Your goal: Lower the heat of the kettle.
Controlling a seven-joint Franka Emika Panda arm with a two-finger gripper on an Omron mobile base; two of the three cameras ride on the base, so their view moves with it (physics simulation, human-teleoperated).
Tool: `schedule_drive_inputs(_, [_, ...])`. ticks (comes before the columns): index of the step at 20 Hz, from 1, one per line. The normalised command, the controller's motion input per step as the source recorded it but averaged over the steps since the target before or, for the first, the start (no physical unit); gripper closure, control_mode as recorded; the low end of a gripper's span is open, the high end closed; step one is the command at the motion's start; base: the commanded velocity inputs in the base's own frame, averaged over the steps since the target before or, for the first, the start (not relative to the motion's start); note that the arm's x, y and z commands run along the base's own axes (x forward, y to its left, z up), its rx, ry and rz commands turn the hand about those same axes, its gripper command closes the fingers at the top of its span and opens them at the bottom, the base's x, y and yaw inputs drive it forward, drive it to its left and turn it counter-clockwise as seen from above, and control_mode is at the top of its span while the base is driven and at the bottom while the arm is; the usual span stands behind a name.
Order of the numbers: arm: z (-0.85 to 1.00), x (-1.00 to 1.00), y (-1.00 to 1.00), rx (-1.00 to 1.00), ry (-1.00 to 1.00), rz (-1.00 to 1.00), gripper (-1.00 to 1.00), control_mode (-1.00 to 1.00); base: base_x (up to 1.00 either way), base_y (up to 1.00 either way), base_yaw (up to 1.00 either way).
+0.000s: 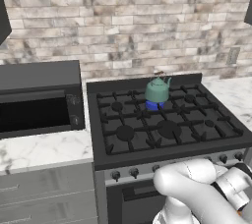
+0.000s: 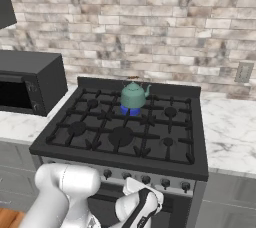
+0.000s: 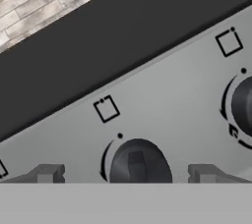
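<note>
The teal-green kettle (image 1: 157, 90) (image 2: 133, 95) stands on the stove's back middle burner, over a blue flame (image 1: 154, 104) (image 2: 129, 110). In the hand view my gripper (image 3: 127, 174) is open and close to the stove's grey front panel. A dark round knob (image 3: 140, 164) sits between the two fingertips (image 3: 47, 173), which stand wide apart on either side of it and do not touch it. A second knob (image 3: 243, 105) lies at the right edge. In the right base view my hand (image 2: 141, 197) is low against the row of knobs.
The black gas stove (image 1: 167, 154) (image 2: 60, 144) has marble counters on both sides. A black microwave (image 1: 39, 98) (image 2: 30, 82) stands on the left counter. More knobs (image 2: 165, 182) line the front panel. Grey drawers (image 1: 44, 193) lie below the left counter.
</note>
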Motion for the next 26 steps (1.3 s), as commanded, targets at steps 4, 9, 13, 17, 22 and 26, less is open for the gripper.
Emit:
schedule_drive_inputs(4, [-0.01,0.05,-0.02,0.00,-0.01,0.00,-1.00,-1.00,0.00,0.00,0.00])
schedule_drive_inputs(9, [0.00,0.15,0.00,0.00,0.00,0.00,1.00,-1.00,0.00,0.00,0.00])
schedule_drive_inputs(13, [-0.01,0.18,0.00,0.00,0.00,0.00,1.00,-1.00,0.00,0.00,0.00])
schedule_drive_inputs(17, [-0.04,0.06,0.00,0.00,0.00,0.00,1.00,-1.00,0.00,0.00,0.00])
schedule_drive_inputs(22, [-0.07,0.00,0.00,-0.02,0.00,0.00,1.00,-1.00,0.00,0.00,0.00])
schedule_drive_inputs(26, [0.00,-0.05,0.00,0.00,-0.04,0.00,1.00,-1.00,0.00,0.00,0.00])
